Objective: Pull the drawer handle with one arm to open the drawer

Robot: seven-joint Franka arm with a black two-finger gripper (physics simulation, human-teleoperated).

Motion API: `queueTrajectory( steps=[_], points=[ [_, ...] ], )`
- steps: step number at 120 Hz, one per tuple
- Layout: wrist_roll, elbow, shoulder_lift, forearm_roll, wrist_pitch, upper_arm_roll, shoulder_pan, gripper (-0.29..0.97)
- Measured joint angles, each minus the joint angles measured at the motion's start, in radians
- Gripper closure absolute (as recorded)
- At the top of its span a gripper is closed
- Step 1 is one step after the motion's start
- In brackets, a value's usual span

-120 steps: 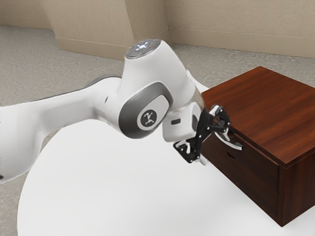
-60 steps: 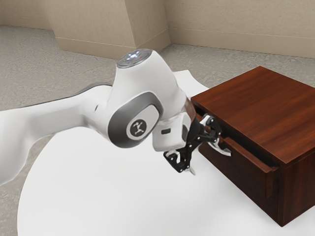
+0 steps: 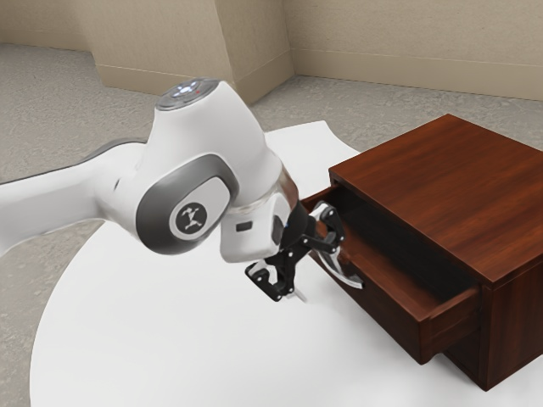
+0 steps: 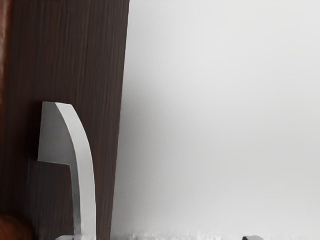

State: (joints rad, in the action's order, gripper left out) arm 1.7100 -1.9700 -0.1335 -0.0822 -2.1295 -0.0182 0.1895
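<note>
A dark wooden cabinet (image 3: pixel 450 186) stands at the exterior view's right on the white table (image 3: pixel 153 339). Its top drawer (image 3: pixel 382 297) sticks well out of the cabinet front toward the arm. A curved silver handle (image 3: pixel 344 271) is fixed on the drawer front (image 4: pixel 65 65). My black gripper (image 3: pixel 316 263) is at that handle, open, with the handle (image 4: pixel 75 160) lying between its spread fingers and close to one of them. The inside of the drawer is dark and I see nothing in it.
The round white table reaches out to the exterior view's left and front of the cabinet. Beyond it are grey carpet (image 3: pixel 51 102) and beige walls (image 3: pixel 407 34). My white arm (image 3: pixel 195 203) hangs over the table's middle.
The drawer went from shut to well pulled out. My gripper and arm moved toward the exterior view's left and lower, with the handle staying between the fingers.
</note>
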Motion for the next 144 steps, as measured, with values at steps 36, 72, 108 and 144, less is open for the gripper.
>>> queueTrajectory(
  steps=[36,72,108,144],
  points=[
    [0.001,-0.104,-0.109,-0.003,0.002,-0.002,-0.018,0.23],
    [0.003,-0.232,-0.236,-0.006,0.002,0.012,-0.006,0.21],
    [0.003,-0.321,-0.334,-0.007,0.000,0.033,0.000,0.11],
    [0.000,-0.276,-0.442,-0.006,0.016,0.053,0.011,0.09]
  ],
)
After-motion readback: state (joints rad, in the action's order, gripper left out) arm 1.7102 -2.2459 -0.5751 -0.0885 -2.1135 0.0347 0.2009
